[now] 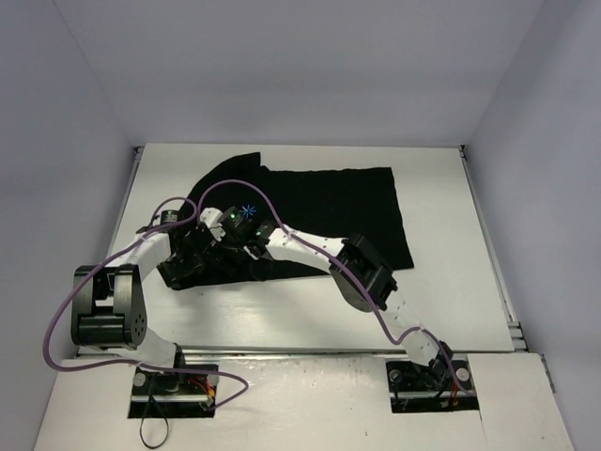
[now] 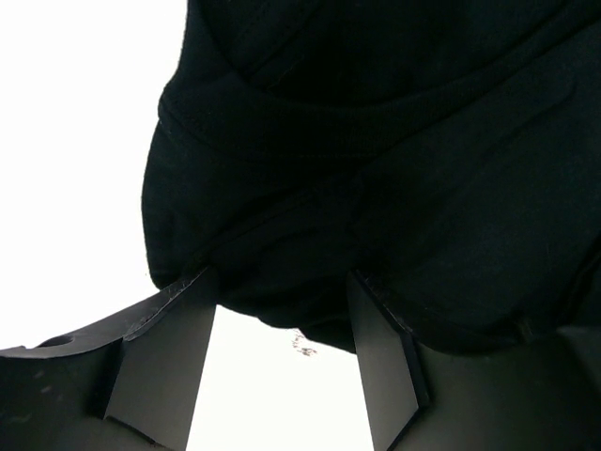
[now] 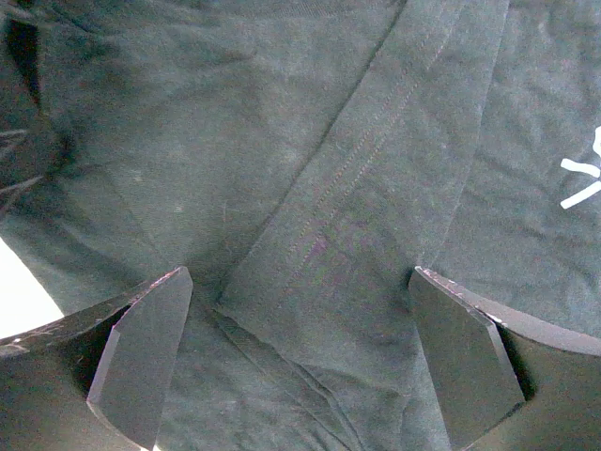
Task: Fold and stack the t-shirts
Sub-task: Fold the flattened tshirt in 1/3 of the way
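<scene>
I see a black short-sleeved cloth t-shirt (image 1: 338, 202) lying on the white table (image 1: 451, 301). My left gripper (image 2: 282, 282), partly open, and right gripper (image 3: 299, 274), spread wide, are both over its left part.

White counter (image 1: 451, 282), enclosed by pale walls (image 1: 310, 66) at left, far and right. Directly on it, across the far-left and middle part: one black t-shirt (image 1: 347, 207), right portion flat with straight edges, left portion bunched and folded over. Light-blue star-like logo (image 1: 248, 210) facing up near the bunched part. White surface showing along near and right margins.
</scene>
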Robot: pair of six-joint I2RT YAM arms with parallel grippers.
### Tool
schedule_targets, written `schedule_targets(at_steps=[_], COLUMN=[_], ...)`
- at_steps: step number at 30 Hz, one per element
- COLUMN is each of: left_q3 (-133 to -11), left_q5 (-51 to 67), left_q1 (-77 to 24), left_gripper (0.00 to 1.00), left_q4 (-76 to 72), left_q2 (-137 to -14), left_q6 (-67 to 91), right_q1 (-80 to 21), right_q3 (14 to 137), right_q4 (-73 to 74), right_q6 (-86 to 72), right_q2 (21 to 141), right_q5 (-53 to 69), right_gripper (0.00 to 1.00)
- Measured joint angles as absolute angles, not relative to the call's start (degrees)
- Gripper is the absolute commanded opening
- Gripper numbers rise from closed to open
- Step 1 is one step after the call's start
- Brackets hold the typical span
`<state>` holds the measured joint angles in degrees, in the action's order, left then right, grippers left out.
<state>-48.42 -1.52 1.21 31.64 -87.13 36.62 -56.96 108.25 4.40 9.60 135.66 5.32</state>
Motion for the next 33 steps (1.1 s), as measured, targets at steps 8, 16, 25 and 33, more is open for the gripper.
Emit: schedule_targets(at_steps=[8,16,25,33], left_q3=[-48.3,-48.2,-48.2,-48.2], left_q5=[-1.5,-1.1,-1.1,-1.0], left_q1=[1.3,1.7,1.7,1.7], left_gripper=[0.55,0.55,0.55,0.55], left_q4=[31.5,31.4,31.3,31.5], left_q2=[-87.1,-87.1,-87.1,-86.9], left_q6=[36.6,36.6,36.6,36.6], right_q1=[-56.9,-53.8,-44.1,-37.7], right_q3=[108.3,108.4,109.7,113.6], right_q4=[3.2,2.7,2.9,3.2], right_q6=[10.4,10.6,10.6,9.2], right_q2=[136.6,136.7,136.7,133.4], right_q5=[-0.2,-4.5,-8.2,-9.2], right_gripper=[1.0,1.0,1.0,0.99])
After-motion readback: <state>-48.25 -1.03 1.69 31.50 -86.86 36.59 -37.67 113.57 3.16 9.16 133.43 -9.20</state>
